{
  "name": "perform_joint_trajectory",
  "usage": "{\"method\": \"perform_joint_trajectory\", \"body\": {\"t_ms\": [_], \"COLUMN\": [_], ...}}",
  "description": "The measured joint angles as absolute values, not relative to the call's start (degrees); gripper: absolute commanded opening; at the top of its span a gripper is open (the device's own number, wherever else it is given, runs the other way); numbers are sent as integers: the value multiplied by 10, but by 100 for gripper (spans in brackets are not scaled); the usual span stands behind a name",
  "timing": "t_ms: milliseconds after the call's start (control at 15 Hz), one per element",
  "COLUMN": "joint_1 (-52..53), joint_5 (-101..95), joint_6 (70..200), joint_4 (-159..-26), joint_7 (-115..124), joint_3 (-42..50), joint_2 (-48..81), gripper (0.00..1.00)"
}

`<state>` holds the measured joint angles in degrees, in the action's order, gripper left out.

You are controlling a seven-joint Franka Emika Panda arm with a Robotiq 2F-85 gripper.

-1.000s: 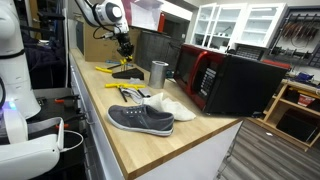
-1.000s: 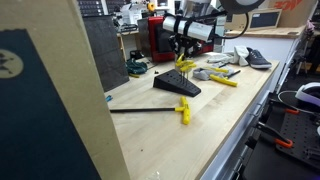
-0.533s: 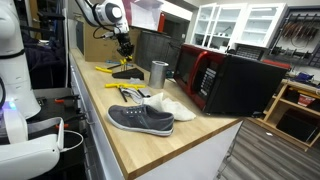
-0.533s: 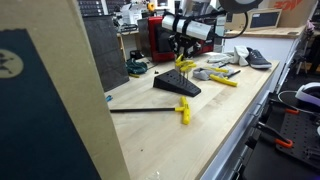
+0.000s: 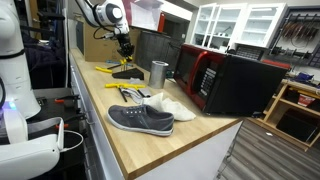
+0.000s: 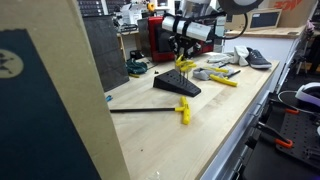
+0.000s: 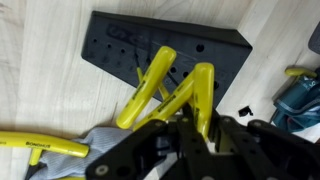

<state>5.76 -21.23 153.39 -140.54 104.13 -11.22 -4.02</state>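
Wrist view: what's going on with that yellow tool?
The arm's claw is shut on a yellow T-handle hex key, holding it over the black tool block with holes, which sits on the wooden bench. Whether the hex key touches the block I cannot tell.

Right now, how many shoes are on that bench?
1: a grey sneaker near the front edge, and what looks like a white cloth right behind it. More could be hidden.
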Motion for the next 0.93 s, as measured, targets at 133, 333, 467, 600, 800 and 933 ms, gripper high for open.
{"method": "perform_joint_trajectory", "body": {"t_ms": [133,333,467,600,800,933], "joint_1": [58,58,58,58,58,58], "joint_5": [-217,-217,-215,-209,-195,-187], "joint_6": [1535,1535,1535,1535,1535,1535], "joint_4": [-1405,-1405,-1405,-1405,-1405,-1404], "joint_7": [1041,1041,1041,1041,1039,1039], "joint_3": [-112,-112,-111,-111,-111,-110], "joint_2": [-39,-38,-38,-36,-36,-36], "gripper": [4,4,4,4,4,4]}}
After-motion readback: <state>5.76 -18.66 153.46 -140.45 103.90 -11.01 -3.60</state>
